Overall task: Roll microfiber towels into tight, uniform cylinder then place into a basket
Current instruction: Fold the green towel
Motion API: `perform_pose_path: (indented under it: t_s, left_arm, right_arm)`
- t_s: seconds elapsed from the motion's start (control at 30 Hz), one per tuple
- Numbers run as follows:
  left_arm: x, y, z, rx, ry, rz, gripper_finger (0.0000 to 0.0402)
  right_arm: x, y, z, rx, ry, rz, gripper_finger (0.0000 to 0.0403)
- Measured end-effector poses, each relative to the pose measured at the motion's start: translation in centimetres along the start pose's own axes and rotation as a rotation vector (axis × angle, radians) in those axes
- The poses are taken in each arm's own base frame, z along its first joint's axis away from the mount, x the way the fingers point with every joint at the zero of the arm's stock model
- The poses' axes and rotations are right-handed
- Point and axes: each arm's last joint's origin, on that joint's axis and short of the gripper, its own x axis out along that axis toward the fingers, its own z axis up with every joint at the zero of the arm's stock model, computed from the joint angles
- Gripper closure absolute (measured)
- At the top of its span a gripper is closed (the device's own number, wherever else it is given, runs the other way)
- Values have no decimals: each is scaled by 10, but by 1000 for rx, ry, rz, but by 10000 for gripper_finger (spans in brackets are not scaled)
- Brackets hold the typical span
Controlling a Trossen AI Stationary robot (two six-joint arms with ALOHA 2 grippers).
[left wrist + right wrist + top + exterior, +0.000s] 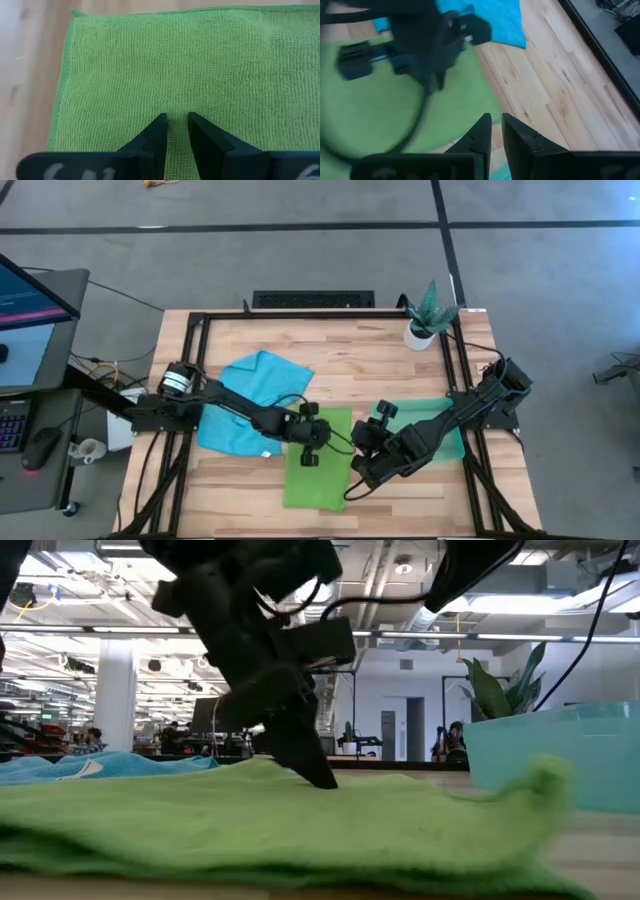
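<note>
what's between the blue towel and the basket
The lime green towel lies between the turquoise towel and the basket, with both hands over it, in the high view.

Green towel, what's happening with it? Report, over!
Left gripper on the green towel, fingers slightly apart. Right gripper at its edge, fingers slightly apart, empty. Towel flat, not rolled. Basket waits under the right arm. Nothing in the way.
</note>
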Motion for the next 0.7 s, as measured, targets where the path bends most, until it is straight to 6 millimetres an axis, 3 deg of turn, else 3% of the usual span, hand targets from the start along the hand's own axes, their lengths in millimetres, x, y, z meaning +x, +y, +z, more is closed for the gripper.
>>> perform_pose_path:
  t_s: [0.2,0.3,0.7]
  left_arm:
    - [6,32,1,-96,19,145,329]
    - [8,42,2,-103,32,99,329]
    - [3,18,1,55,27,31,329]
  right_arm:
    - [0,0,0,1,1,-1,336]
    - [0,0,0,1,1,-1,336]
    - [0,0,0,-1,1,0,336]
